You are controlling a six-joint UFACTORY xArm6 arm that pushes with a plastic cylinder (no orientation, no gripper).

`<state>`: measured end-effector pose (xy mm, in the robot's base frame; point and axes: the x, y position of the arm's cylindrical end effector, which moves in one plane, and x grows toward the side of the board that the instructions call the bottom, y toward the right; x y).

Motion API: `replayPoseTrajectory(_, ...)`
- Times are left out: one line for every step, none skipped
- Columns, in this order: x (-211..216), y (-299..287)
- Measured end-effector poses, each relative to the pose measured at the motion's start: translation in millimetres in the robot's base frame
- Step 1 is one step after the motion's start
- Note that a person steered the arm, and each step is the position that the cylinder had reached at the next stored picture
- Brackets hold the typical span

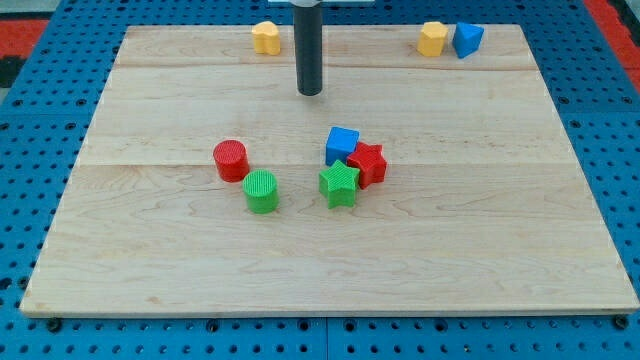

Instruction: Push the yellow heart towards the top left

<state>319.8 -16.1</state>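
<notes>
A yellow block that looks like the heart (266, 37) lies near the board's top edge, left of centre. My tip (311, 92) rests on the board below and to the right of it, a short gap away and not touching. A second yellow block (432, 38), which looks like a pentagon, lies at the top right, a small gap away from a blue block (467, 38) on its right.
A blue cube (342, 144), a red star (368, 163) and a green star (339, 185) cluster together at the board's centre, below my tip. A red cylinder (231, 160) and a green cylinder (262, 191) sit to their left. The wooden board (150, 270) lies on blue pegboard.
</notes>
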Motion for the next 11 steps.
replayPoseTrajectory(0, 9)
replayPoseTrajectory(-42, 36)
replayPoseTrajectory(-98, 16)
replayPoseTrajectory(-114, -26)
replayPoseTrajectory(-87, -77)
replayPoseTrajectory(-61, -85)
replayPoseTrajectory(-63, -111)
replayPoseTrajectory(-83, -110)
replayPoseTrajectory(-101, -67)
replayPoseTrajectory(-99, -108)
replayPoseTrajectory(-89, -99)
